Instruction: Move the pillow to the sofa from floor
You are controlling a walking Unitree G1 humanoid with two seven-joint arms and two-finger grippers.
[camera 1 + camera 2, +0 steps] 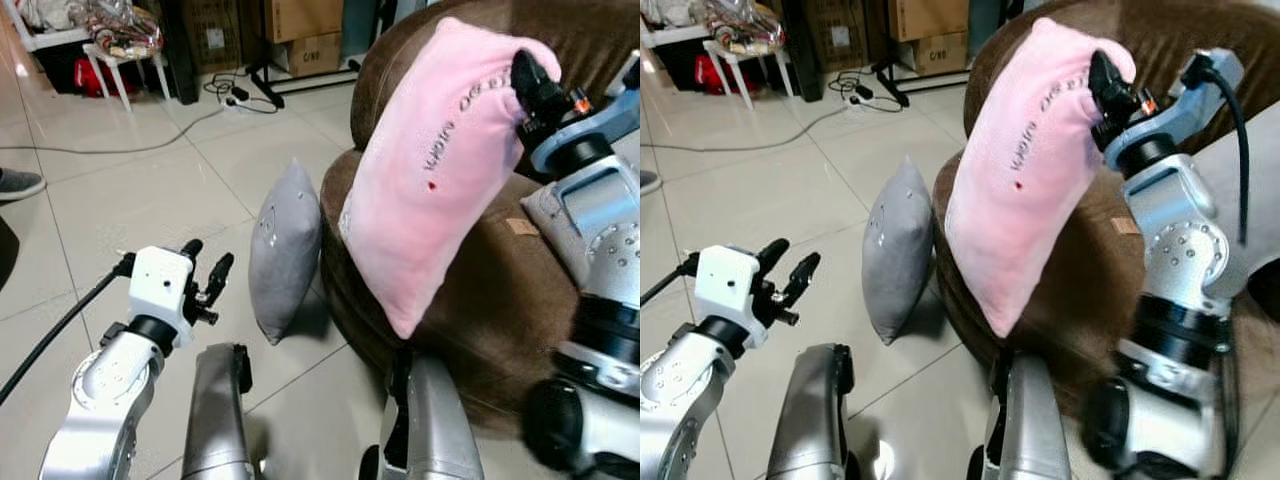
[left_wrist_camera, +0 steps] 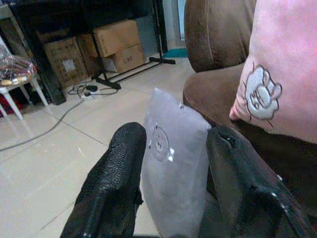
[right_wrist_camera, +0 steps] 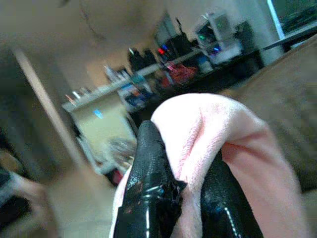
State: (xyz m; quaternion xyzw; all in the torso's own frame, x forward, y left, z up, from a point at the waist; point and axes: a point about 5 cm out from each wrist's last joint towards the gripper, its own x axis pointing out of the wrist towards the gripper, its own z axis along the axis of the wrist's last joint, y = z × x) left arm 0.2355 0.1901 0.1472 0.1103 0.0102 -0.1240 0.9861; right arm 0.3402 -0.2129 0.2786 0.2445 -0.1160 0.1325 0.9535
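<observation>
Pink pillow (image 1: 440, 170), dark stitched lettering, hangs pinched by right gripper (image 1: 528, 78).

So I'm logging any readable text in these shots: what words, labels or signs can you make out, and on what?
Pink pillow: a line of embroidered dark lettering, tilted and too blurred to read.
Pink pillow, left wrist view: a grey cartoon patch, no legible words.
Grey pillow: a round emblem, unreadable.
Cardboard boxes: white labels, too small to read.
</observation>
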